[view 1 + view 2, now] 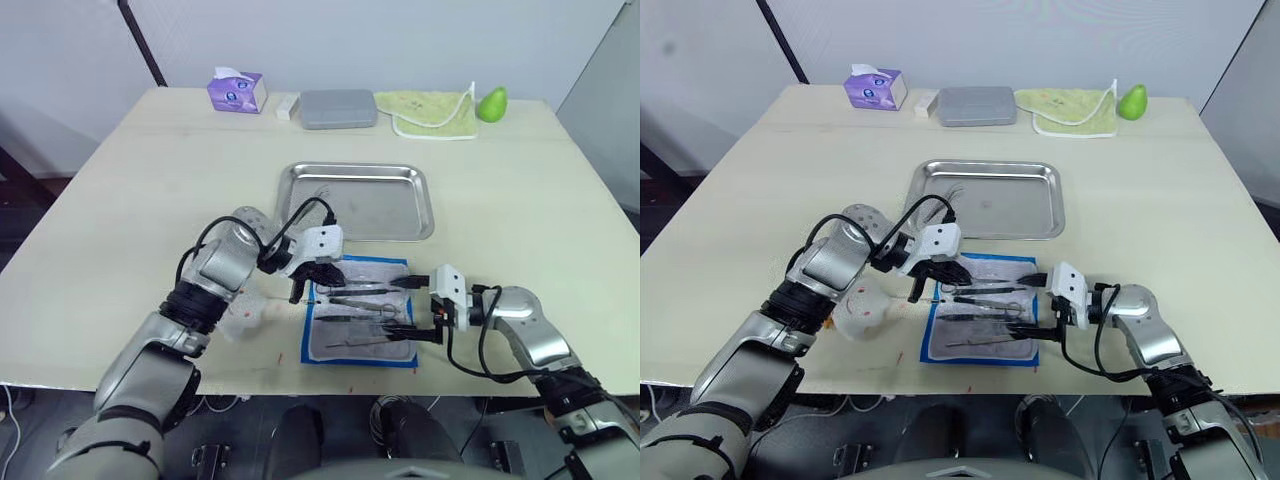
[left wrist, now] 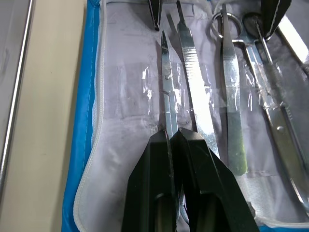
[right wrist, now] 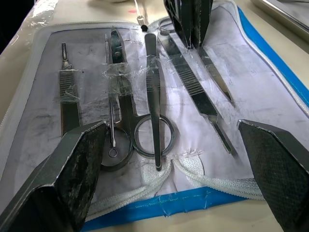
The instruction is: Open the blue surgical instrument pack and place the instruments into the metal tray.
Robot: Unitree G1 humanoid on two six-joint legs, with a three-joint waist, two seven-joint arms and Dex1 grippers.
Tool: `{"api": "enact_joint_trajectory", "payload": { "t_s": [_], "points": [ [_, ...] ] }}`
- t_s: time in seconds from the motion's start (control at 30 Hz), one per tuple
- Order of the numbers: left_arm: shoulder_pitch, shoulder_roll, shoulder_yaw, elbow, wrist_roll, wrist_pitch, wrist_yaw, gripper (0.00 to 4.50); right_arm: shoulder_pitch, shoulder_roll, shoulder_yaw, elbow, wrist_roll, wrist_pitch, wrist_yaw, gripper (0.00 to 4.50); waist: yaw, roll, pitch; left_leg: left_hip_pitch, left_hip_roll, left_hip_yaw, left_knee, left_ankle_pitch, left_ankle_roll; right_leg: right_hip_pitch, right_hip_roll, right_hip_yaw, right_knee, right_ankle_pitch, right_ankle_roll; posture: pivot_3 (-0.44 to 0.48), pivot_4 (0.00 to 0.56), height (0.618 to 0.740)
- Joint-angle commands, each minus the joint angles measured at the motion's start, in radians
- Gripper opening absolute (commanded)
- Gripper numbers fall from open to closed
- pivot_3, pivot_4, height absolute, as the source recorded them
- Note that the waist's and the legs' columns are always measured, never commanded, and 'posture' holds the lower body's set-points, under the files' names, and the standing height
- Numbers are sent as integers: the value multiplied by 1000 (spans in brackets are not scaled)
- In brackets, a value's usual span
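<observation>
The blue surgical instrument pack (image 1: 312, 345) lies open near the table's front edge, white lining up. Several instruments (image 3: 153, 87) lie side by side in it under clear straps, among them ring-handled scissors (image 3: 120, 96). My left gripper (image 1: 313, 276) is at the pack's far left corner, shut on one thin silver instrument (image 2: 166, 87) that still lies flat on the lining (image 2: 125, 96). At the pack's right edge my right gripper (image 1: 420, 312) is wide open, and its fingers (image 3: 82, 159) straddle the instruments' near ends. The metal tray (image 1: 300, 205) is just beyond the pack.
Along the table's far edge stand a purple tissue box (image 1: 236, 92), a grey hard case (image 1: 338, 108), a yellow-green cloth (image 1: 435, 112) and a green pear (image 1: 492, 103). A small, rounded white object (image 1: 245, 315) lies left of the pack.
</observation>
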Motion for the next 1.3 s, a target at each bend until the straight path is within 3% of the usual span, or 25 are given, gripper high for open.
{"api": "enact_joint_trajectory", "payload": {
  "t_s": [0.03, 0.83, 1.3],
  "points": [
    [-55, 6, 1, -64, -12, 46, -22, 48, 39, -8, 85, 87, -90, 66, -2, 4500, -2, 0, 0, 0, 0, 0, 0, 0, 0, 0, 0, 0, 0, 0, 0, 0, 150, 740],
    [-115, 106, -24, -92, -19, 85, -111, 48, 38, 3, 109, 100, -105, 77, -14, 4500, -12, 0, 0, -1, 0, -1, 0, 0, 0, -1, 1, 0, 0, 0, 0, 0, 150, 740],
    [-52, 333, 78, -117, -98, 41, -170, 48, 35, 9, 107, 114, -103, 70, -4, 4500, -12, 0, 0, 0, 1, 0, -1, 0, 0, -1, 1, 1, 0, 0, 0, 0, 150, 740]
  ]
}}
